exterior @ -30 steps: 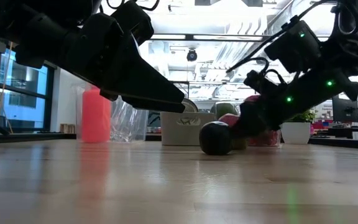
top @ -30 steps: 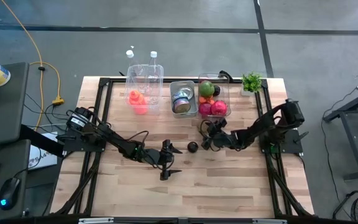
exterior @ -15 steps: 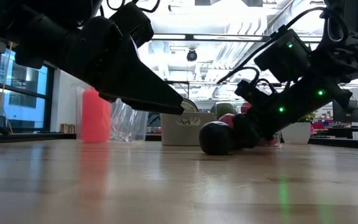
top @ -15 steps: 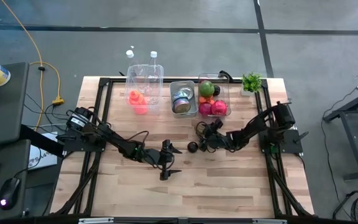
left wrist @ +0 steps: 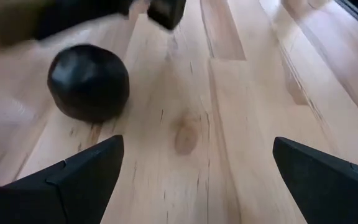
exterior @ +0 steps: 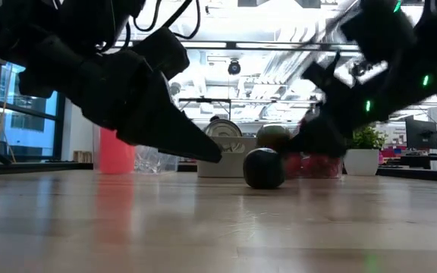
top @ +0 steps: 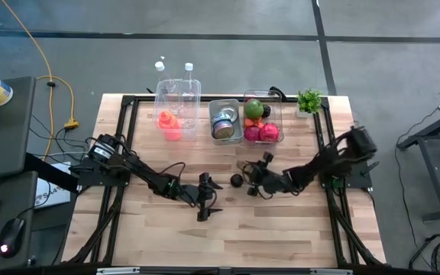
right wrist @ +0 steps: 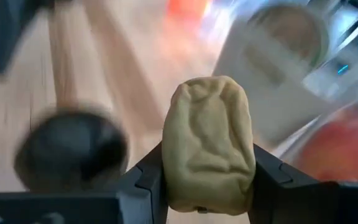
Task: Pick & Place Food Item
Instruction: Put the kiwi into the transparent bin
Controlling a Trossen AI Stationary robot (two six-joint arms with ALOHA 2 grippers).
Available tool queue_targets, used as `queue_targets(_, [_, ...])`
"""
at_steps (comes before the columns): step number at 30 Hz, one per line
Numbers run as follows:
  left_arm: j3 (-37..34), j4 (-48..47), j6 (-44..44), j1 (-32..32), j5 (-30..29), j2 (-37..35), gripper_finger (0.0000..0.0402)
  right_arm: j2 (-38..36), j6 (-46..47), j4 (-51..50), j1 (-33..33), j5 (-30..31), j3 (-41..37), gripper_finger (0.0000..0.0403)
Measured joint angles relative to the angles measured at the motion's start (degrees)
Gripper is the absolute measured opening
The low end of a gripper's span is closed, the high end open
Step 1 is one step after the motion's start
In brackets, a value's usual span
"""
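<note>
A tan, lumpy food piece (right wrist: 207, 140) sits between the fingers of my right gripper (right wrist: 207, 177), which is shut on it just right of the table's middle (top: 250, 182). A dark round ball (top: 237, 181) rests on the wood right beside that gripper, on its left, and also shows in the low view (exterior: 264, 167). My left gripper (top: 205, 196) stands open left of the ball; in its wrist view the ball (left wrist: 89, 81) lies ahead of the spread fingers, apart from them. My right gripper pinches the tan piece by its two opposite sides (right wrist: 169, 168) between its two fingers (right wrist: 272, 180). The fingers come from the table's right, slanting slightly down. The piece stands upright between them and rises well above the fingers; its underside is hidden.
At the far edge stand a grey-white bin with a can (top: 225, 122), a clear bin of green and red fruit (top: 261, 121), a clear container with an orange thing (top: 176, 113) and a small potted plant (top: 308, 100). Bare wood lies toward the near edge.
My right gripper has swung a little toward the near edge, rolled its wrist and risen off the wood beside the dark ball, its fingers closer together than before. The ball has stayed where it was.
</note>
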Motion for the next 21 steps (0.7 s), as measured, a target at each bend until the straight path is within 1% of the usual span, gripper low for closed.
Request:
queue_targets(5, [0.0, 0.6, 0.0, 0.0, 0.1, 0.0, 0.0399, -10.1, -4.9, -3.9, 3.3, 8.4, 0.0, 0.0127])
queue_targets(10, [0.0, 1.0, -0.1, 0.0, 0.2, 0.0, 0.0399, -18.4, -9.3, -6.0, 2.1, 14.2, 0.0, 0.013])
queue_targets(12, [0.0, 1.1, -0.1, 0.0, 0.2, 0.0, 0.0399, -20.7, -9.7, -6.9, -0.5, 13.8, 0.0, 0.0129])
queue_targets(15, [0.0, 1.2, -0.1, 0.0, 0.2, 0.0, 0.0399, -22.8, -8.0, -8.4, -5.8, 11.0, 0.0, 0.013])
queue_targets(21, [0.0, 1.2, -0.1, 0.4, 0.2, 0.0, 0.0399, -23.1, -2.8, -12.2, -15.2, 4.3, 0.0, 0.0147])
